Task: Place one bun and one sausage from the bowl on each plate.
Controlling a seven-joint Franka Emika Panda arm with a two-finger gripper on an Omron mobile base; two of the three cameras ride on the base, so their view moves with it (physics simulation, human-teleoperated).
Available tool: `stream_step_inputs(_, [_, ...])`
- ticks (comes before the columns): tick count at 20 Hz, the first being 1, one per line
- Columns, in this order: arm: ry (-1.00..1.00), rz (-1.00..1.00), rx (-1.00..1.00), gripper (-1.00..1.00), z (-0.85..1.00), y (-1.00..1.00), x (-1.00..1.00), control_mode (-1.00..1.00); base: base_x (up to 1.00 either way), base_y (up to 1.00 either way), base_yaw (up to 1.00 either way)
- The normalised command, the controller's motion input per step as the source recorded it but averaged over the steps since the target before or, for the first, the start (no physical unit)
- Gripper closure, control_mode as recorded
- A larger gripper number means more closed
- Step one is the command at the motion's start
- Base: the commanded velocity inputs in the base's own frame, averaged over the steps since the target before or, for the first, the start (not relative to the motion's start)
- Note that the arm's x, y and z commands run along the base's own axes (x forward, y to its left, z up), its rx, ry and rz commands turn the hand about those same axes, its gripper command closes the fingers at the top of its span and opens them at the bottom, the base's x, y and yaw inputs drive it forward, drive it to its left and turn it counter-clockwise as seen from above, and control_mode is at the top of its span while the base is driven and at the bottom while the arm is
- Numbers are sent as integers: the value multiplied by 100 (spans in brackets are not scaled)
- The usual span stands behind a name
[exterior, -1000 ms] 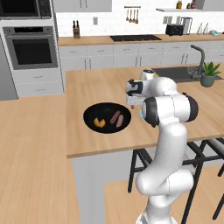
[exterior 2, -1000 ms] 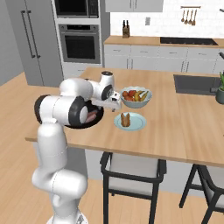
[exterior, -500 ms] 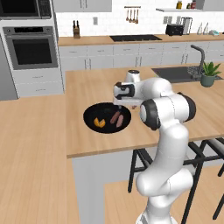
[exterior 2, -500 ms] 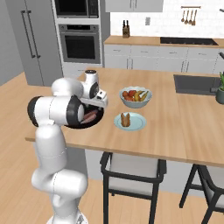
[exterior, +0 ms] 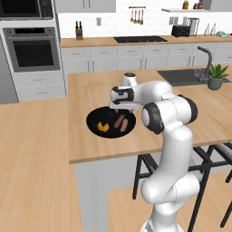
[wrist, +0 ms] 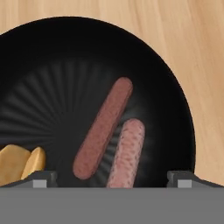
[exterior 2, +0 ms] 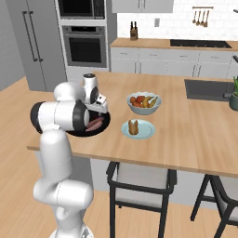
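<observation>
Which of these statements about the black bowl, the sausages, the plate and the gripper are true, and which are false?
1. Two sausages lie in the black bowl. True.
2. The gripper is shut on a sausage. False: it is open, holding nothing.
3. The pale blue plate carries a bun. True.
4. The black bowl holds no buns. False: orange buns lie in it.

I stand in a home kitchen: a built-in oven (exterior: 35, 54) in grey cabinets (exterior: 136, 59), a cooktop (exterior: 138, 39), a sink (exterior: 181, 76), hanging utensils (exterior: 136, 15), and stools (exterior 2: 139, 190) at my wooden island (exterior: 90, 90).
</observation>
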Motion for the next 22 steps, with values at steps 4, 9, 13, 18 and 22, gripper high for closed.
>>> stream_step_inputs(4, [0,0,0,-100,-20,37,0,-100,0,0,0])
stream_step_inputs(9, [1,0,0,-100,-25,33,0,-100,0,0,0])
stream_step_inputs(13, [0,0,0,-100,-23,20,0,-100,0,0,0])
stream_step_inputs(18, [0,0,0,-100,-28,0,0,-100,0,0,0])
stream_step_inputs(22, [0,-1,0,-100,-23,0,0,-100,0,0,0])
